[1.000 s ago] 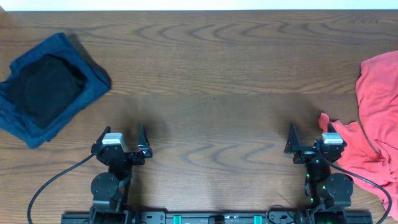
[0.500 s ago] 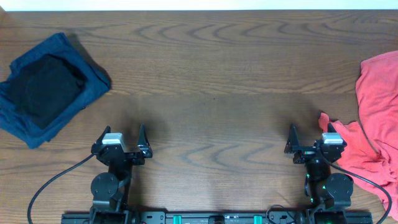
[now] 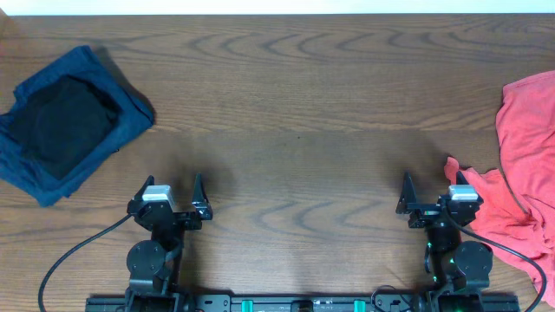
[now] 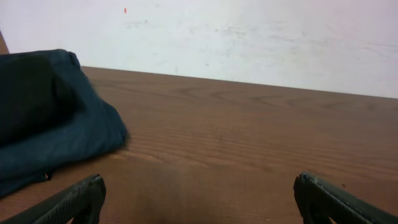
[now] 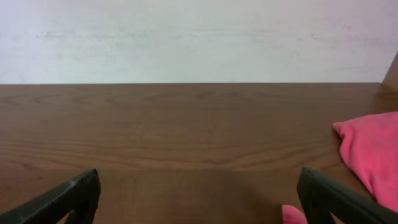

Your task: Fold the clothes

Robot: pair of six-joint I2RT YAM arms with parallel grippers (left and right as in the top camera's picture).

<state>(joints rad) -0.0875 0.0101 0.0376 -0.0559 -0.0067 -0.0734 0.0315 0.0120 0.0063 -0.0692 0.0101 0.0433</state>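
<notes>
1. Coral-red T-shirt (image 3: 527, 147) lies crumpled at the right end of the table (image 3: 295, 104), part of it running out of the overhead view. We can see no lettering on the side that faces up.
2. Its nearest lobe sits just beside the right gripper (image 3: 433, 184). In the right wrist view the pink cloth shows mostly off to the right of the jaws, with just a small tip between them.
3. Both pincers are spread wide and hold nothing. The right gripper and the left gripper (image 3: 172, 182) sit raised at the near edge, with little but bare wood in the gap of each.
4. At the far left, well apart from the T-shirt, a folded navy-blue garment (image 3: 130, 117) carries a black garment (image 3: 65, 121) on top. Neither is ours to fold.
5. We judge the job to be at its very start: the cloth is not yet grasped, laid flat or folded.
6. As we read it, the next move falls to the right arm. It should swing toward the cloth, pinch an edge and draw it to mid-table, where both arms can reach it. The heap needs flattening before any fold, and a loose pinch may gather only one layer.
</notes>
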